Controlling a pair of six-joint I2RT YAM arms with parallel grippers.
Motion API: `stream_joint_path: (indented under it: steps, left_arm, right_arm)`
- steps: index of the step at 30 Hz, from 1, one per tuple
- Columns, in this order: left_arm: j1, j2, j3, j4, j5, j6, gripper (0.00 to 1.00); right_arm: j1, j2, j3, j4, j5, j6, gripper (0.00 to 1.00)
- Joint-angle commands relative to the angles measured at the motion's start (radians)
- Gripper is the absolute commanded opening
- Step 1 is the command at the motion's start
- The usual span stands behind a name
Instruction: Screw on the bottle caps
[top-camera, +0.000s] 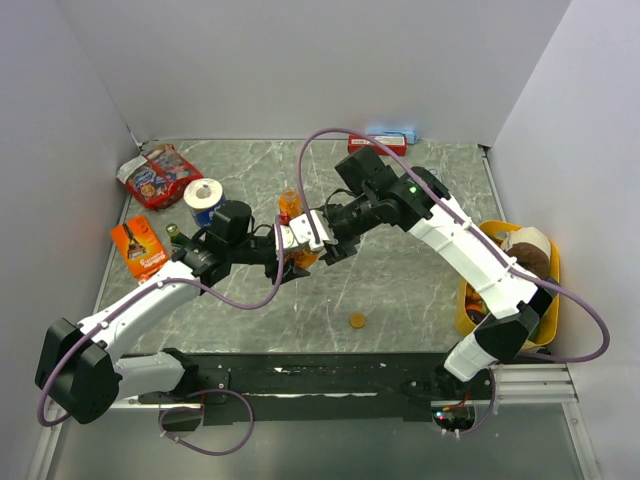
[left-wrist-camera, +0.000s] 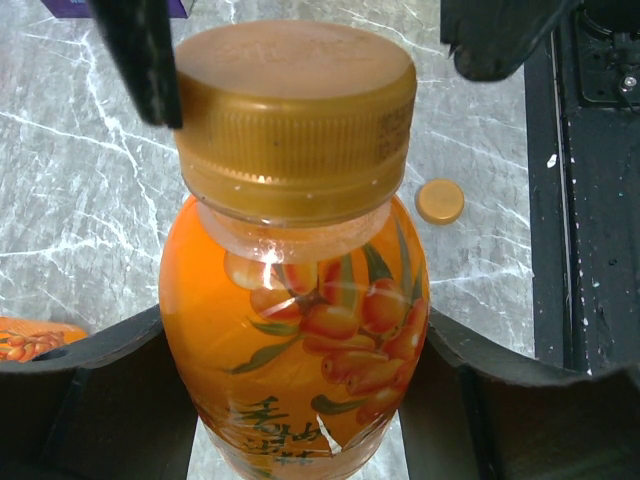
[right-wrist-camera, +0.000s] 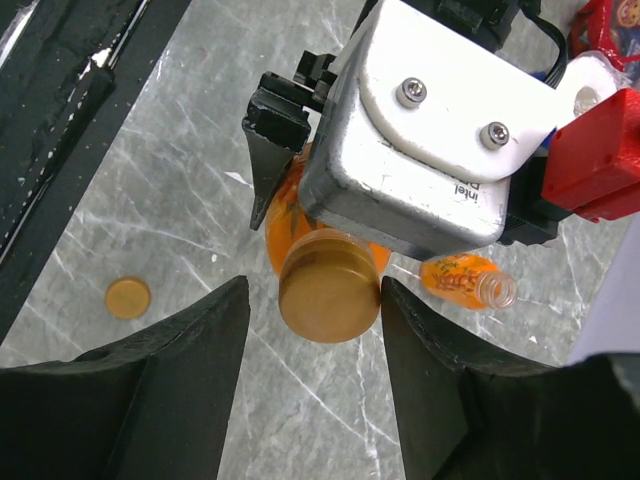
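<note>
My left gripper (left-wrist-camera: 295, 405) is shut on the belly of a small orange bottle (left-wrist-camera: 300, 300), held above the table (top-camera: 303, 252). An orange cap (left-wrist-camera: 295, 110) sits on its neck. My right gripper (right-wrist-camera: 315, 290) straddles that cap (right-wrist-camera: 328, 300). One finger (right-wrist-camera: 400, 320) is against its rim and the other finger (right-wrist-camera: 215, 330) stands a small gap away, so it is open. A second bottle (right-wrist-camera: 470, 283) with a bare neck lies just beyond (top-camera: 290, 203). A loose bottle cap (top-camera: 357, 320) lies flat on the marble (right-wrist-camera: 128, 298).
At the left are a toilet-paper roll (top-camera: 204, 195), a red snack bag (top-camera: 158, 175), an orange packet (top-camera: 138, 248) and a dark green bottle (top-camera: 173, 233). A yellow basket (top-camera: 468, 300) stands at the right. Small boxes (top-camera: 385, 140) sit at the back wall.
</note>
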Motion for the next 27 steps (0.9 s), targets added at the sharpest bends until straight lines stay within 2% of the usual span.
stream_joint_path:
  steps: [1, 4, 10, 13, 15, 16, 17, 19, 20, 21, 23, 24, 27]
  left_arm:
    - [0.000, -0.020, 0.048, 0.029, 0.039, 0.023, 0.01]
    - [-0.005, -0.018, 0.051, 0.025, 0.040, 0.023, 0.01]
    - [-0.008, -0.023, 0.042, 0.035, 0.031, 0.019, 0.01]
    - [-0.008, -0.026, 0.034, 0.052, 0.013, 0.004, 0.01]
    - [-0.009, -0.031, 0.022, 0.097, -0.022, -0.039, 0.01]
    - [-0.009, -0.034, -0.001, 0.132, -0.094, -0.068, 0.01]
    - [-0.012, -0.038, -0.015, 0.223, -0.159, -0.102, 0.01]
    - [-0.019, -0.045, -0.058, 0.337, -0.281, -0.266, 0.01]
    - [-0.020, -0.037, -0.058, 0.388, -0.408, -0.318, 0.01]
    - [-0.022, -0.029, -0.052, 0.397, -0.446, -0.405, 0.02]
    - [-0.023, 0.001, -0.023, 0.394, -0.504, -0.461, 0.01]
    - [-0.023, 0.006, -0.014, 0.399, -0.506, -0.505, 0.01]
    - [-0.023, 0.009, -0.023, 0.420, -0.507, -0.526, 0.03]
  right_arm:
    - [0.009, 0.008, 0.006, 0.041, 0.000, 0.028, 0.62]
    - [0.010, -0.003, -0.023, 0.082, 0.018, 0.035, 0.64]
    - [0.012, 0.011, -0.017, 0.073, 0.024, 0.044, 0.56]
    - [0.010, 0.020, -0.017, 0.064, 0.026, 0.054, 0.44]
    - [0.010, 0.035, 0.013, 0.055, 0.029, 0.106, 0.32]
    - [0.009, 0.063, 0.033, 0.058, 0.032, 0.147, 0.26]
    - [-0.001, 0.083, 0.061, 0.055, 0.034, 0.260, 0.12]
    - [-0.016, 0.167, 0.174, 0.067, 0.052, 0.448, 0.00]
    - [-0.049, 0.199, 0.222, 0.032, 0.026, 0.647, 0.00]
    - [-0.065, 0.257, 0.306, 0.014, -0.004, 0.741, 0.00]
    - [-0.073, 0.240, 0.269, 0.054, -0.037, 0.912, 0.00]
    - [-0.062, 0.204, 0.200, 0.084, -0.031, 0.919, 0.00]
    - [-0.059, 0.201, 0.179, 0.055, -0.020, 0.910, 0.00]
